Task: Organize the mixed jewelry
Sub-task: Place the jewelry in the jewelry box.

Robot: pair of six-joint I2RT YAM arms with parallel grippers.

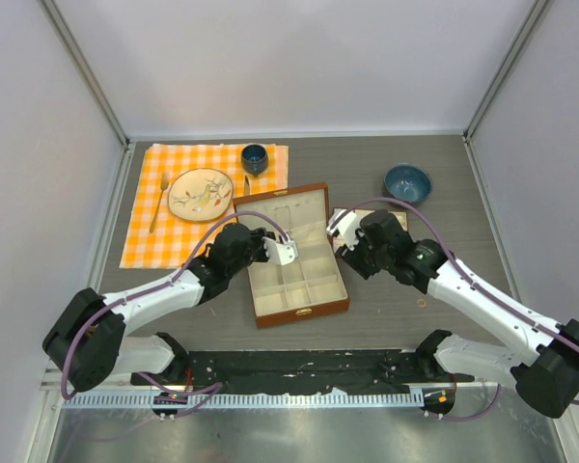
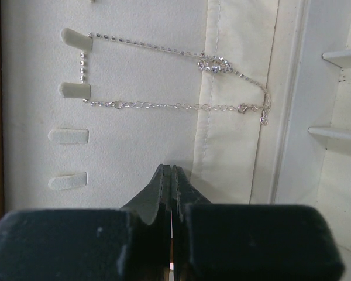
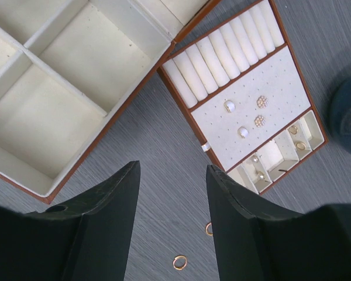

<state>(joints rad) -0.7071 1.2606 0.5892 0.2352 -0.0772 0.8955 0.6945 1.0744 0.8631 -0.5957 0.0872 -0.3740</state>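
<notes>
The brown jewelry box [image 1: 300,311] stands open in the middle of the table, with its lid [image 1: 282,206] raised at the back. A thin silver chain necklace [image 2: 164,106] with a small sparkling pendant [image 2: 213,63] hangs across two cream hooks [image 2: 76,38] on the lid lining. My left gripper [image 2: 171,168] is shut and empty, just below the chain and apart from it; it also shows in the top view [image 1: 286,249]. My right gripper [image 3: 173,170] is open and empty above the grey table. Two small copper rings [image 3: 179,262] [image 3: 207,229] lie under it.
A brown insert tray [image 3: 190,122] with ring rolls, earrings and small compartments lies right of the box. The box's cream compartments [image 3: 76,76] are at its front. A blue bowl [image 1: 407,181] stands back right. An orange checked cloth [image 1: 140,241] holds a plate, a gold spoon and a dark cup.
</notes>
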